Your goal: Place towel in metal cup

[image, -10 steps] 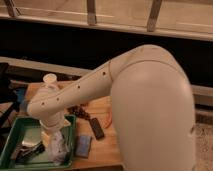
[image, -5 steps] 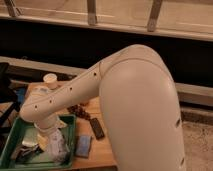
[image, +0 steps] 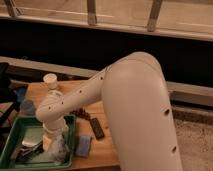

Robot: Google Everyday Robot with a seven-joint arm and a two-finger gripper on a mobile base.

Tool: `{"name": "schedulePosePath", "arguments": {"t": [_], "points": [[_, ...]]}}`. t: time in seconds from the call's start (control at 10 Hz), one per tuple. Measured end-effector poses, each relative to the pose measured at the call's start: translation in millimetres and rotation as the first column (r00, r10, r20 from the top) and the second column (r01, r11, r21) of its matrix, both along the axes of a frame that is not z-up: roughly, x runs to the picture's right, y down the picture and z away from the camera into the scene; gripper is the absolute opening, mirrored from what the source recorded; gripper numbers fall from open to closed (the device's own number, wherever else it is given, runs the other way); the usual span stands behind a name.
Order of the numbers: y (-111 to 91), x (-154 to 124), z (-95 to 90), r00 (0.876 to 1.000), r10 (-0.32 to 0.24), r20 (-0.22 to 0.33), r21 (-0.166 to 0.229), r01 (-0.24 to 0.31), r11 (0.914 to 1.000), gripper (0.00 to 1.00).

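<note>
STEP: towel pickup (judged) | tool (image: 54, 145) low inside green tray (image: 10, 134), grip state cannot be told | towel (image: 61, 153) crumpled directly beneath it | metal cup (image: 31, 139) apparently just beside | NEXT: grip towel, lift, carry over cup.

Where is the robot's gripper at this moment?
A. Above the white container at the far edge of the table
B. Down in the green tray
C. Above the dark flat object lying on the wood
B: the gripper is low inside the green tray, well apart from the white container and the dark flat object.
</note>
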State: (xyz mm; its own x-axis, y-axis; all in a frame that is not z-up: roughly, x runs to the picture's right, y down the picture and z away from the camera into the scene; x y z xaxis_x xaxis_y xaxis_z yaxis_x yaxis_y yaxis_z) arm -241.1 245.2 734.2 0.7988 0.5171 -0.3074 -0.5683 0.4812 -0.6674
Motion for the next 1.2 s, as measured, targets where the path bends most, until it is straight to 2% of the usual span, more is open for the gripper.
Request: {"name": "schedulePosePath", "arguments": {"t": [0.2,0.4,0.5,0.7,0.8,0.9,1.2], "points": [[3,-14,8.9,0.998,0.041,0.046,-0.028,-0.040,0.9988,0.80],[2,-30,11.1,0.995,0.064,0.078,-0.034,-0.061,0.9975,0.80],[0,-39,13.0,0.993,0.070,0.094,-0.038,-0.067,0.9970,0.80],[10,-48,21.8,0.993,0.063,0.101,-0.068,-0.056,0.9961,0.77],[19,-47,32.4,0.994,0.060,0.095,-0.089,-0.052,0.9947,0.67],[22,-48,35.1,0.994,0.064,0.093,-0.099,-0.055,0.9936,0.60],[22,-39,34.9,0.995,0.054,0.080,-0.106,-0.046,0.9933,0.27]]}}
